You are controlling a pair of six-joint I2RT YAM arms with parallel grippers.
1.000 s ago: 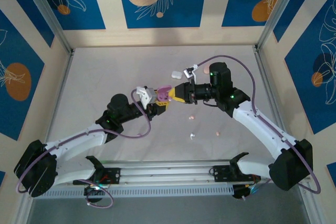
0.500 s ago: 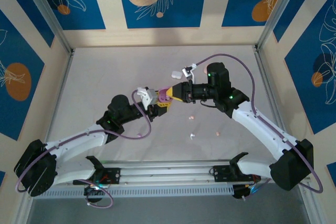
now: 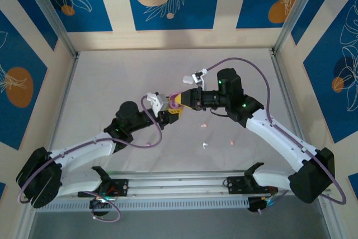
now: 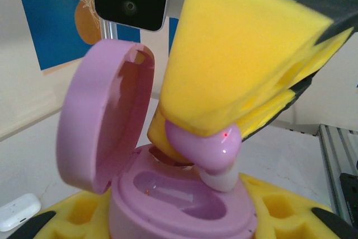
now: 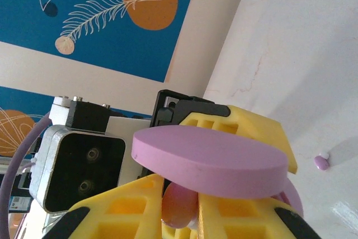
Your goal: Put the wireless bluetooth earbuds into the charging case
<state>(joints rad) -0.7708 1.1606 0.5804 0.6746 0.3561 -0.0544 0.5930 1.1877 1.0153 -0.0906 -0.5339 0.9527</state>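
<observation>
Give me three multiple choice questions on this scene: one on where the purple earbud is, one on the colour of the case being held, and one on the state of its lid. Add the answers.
1. Where is the small pale purple earbud?
A. lying on the table
B. pinched in the right gripper at the mouth of the case's socket
C. fully seated in the socket

2. What colour is the round plastic charging case in the left gripper?
A. white
B. peach
C. purple

3. How is the case's hinged lid?
A. shut
B. swung open
C. broken off

Answers: B, yellow foam fingers hold it over the socket; C, body and lid are purple; B, the lid stands up from its hinge.
</observation>
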